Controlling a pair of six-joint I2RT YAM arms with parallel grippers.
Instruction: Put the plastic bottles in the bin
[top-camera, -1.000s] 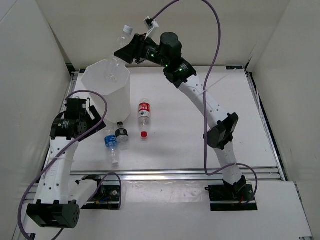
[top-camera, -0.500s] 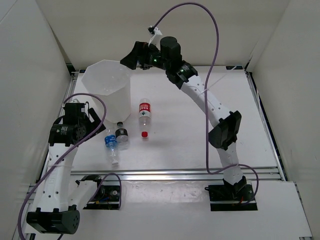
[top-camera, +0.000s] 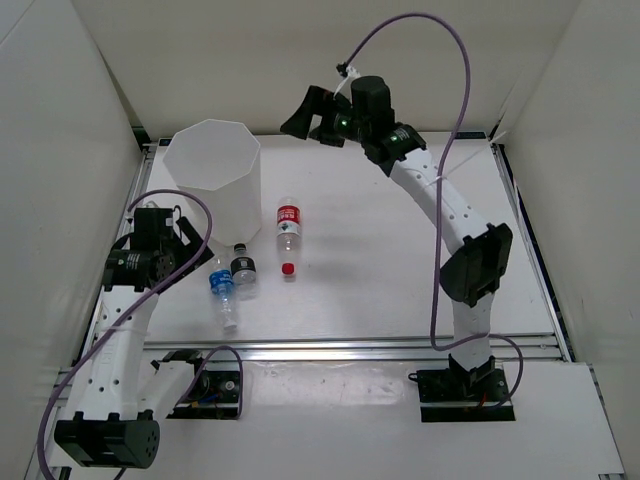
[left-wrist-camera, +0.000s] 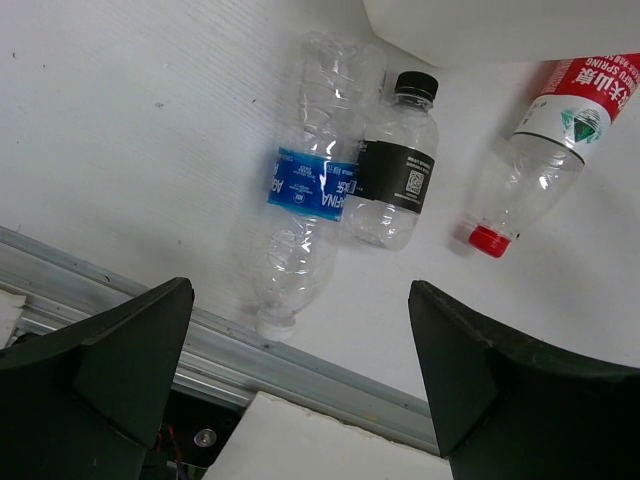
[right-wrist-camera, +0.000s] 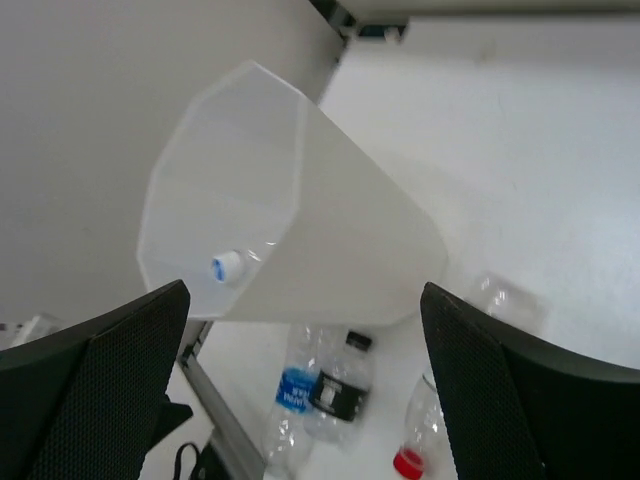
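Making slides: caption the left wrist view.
Open left end effector above blue-labelled bottle, black-capped bottle and red-capped bottle beside the bin.

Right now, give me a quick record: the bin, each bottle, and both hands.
bin: upright at table's far left; one bottle cap visible inside
red-labelled bottle: lying on table, right of bin
black-capped bottle: lying near bin's base
blue-labelled bottle: lying on table, touching black-capped bottle
left hand: open, empty, above those two bottles
right hand: open, empty, raised right of bin

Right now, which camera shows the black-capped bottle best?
Left wrist: the black-capped bottle lies close, cap and dark label clear. The top view shows it tiny; the right wrist, small and blurry.
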